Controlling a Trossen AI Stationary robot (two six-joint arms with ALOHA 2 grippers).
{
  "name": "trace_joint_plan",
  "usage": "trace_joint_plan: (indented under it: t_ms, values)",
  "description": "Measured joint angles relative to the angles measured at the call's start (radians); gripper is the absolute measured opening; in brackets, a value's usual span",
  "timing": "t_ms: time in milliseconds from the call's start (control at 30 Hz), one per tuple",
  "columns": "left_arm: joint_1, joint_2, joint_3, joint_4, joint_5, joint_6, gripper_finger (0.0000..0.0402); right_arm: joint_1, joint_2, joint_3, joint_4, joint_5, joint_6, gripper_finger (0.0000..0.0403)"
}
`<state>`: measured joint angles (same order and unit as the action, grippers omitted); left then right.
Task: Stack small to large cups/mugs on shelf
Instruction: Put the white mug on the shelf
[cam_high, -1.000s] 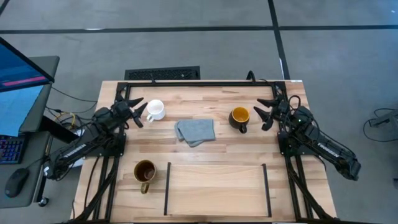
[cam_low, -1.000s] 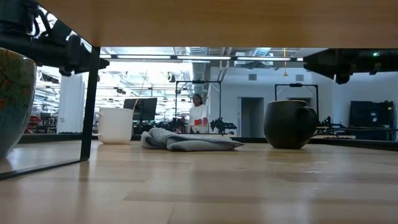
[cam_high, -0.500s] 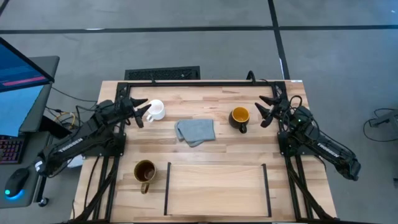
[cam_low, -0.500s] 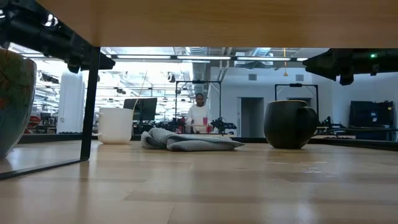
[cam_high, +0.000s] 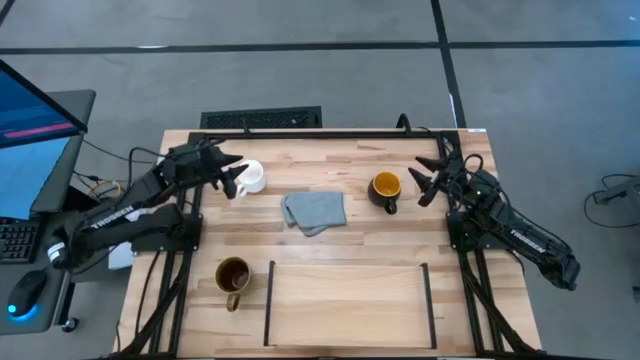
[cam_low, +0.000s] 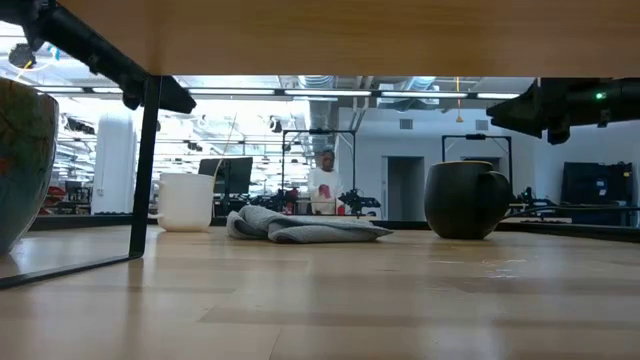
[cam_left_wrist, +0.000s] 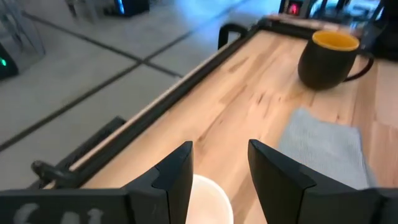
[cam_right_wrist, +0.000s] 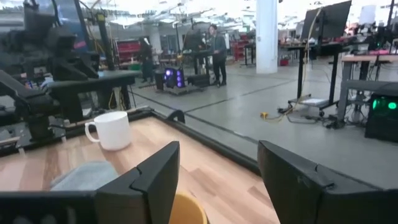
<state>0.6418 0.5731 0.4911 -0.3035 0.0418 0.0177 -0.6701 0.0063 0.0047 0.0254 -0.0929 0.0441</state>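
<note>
Risk: left gripper (cam_high: 232, 177), jaws part open over white mug (cam_high: 250, 176), could tip it.
Right gripper (cam_high: 428, 178): wide, beside dark mug (cam_high: 385, 188).

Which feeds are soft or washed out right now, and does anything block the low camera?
Left wrist view: blurred, the white mug blown out. Low view: a wooden edge covers the top; bright room behind leaves the dark mug silhouetted. High view: sharp, evenly lit.

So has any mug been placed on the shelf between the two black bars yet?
No: in the high view the shelf holds nothing, and the brownish-gold mug sits outside its left bar.
</note>
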Motion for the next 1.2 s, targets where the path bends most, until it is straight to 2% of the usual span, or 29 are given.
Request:
trace_joint_plan:
  t_ms: [500, 767, 1200]
  values:
    - [0.0, 0.214, 0.179, -0.245, -0.048, -0.024, 0.0146, 0.0, 0.0, 0.0, 0.002, 0.0, 0.0, 0.024]
    - [0.0, 0.311, 0.214, -0.284, -0.175, -0.026, 0.0146, 0.0, 0.0, 0.0, 0.002, 0.0, 0.001, 0.024]
    - [0.007, 0.494, 0.221, -0.29, -0.21, -0.066, 0.0146, 0.0, 0.0, 0.0, 0.005, -0.001, 0.014, 0.024]
